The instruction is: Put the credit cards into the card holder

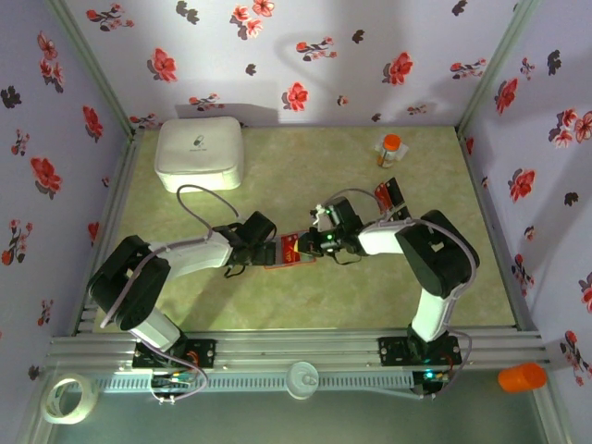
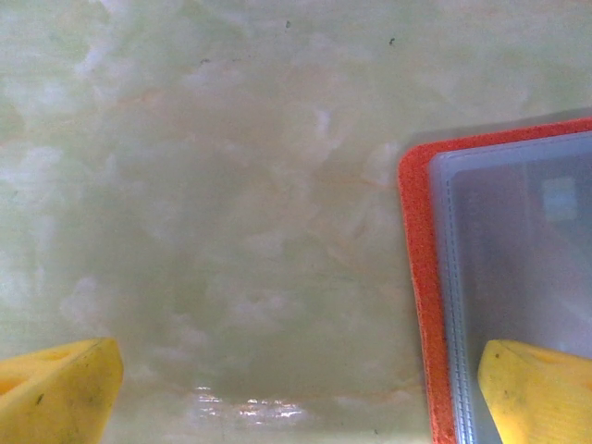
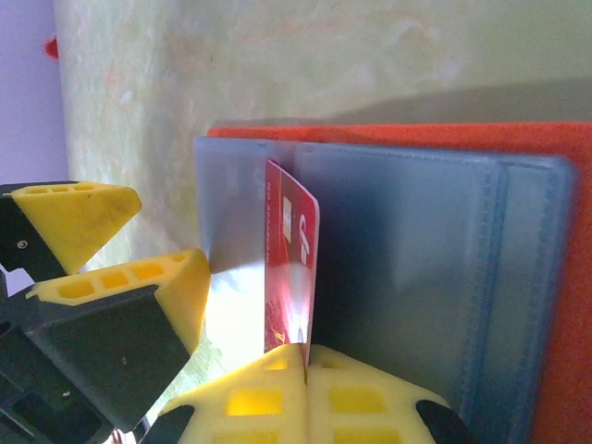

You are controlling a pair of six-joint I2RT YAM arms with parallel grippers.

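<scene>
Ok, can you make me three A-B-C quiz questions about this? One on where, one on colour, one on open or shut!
1. Where is the white box? A. far left corner B. near right corner C. middle
2. What colour is the card in the right fingers? A. black B. red C. green
3. How are the left fingers? A. wide open B. shut on a card C. shut, empty

1 A: it sits far left. 2 B: glossy red. 3 A: tips far apart.
</scene>
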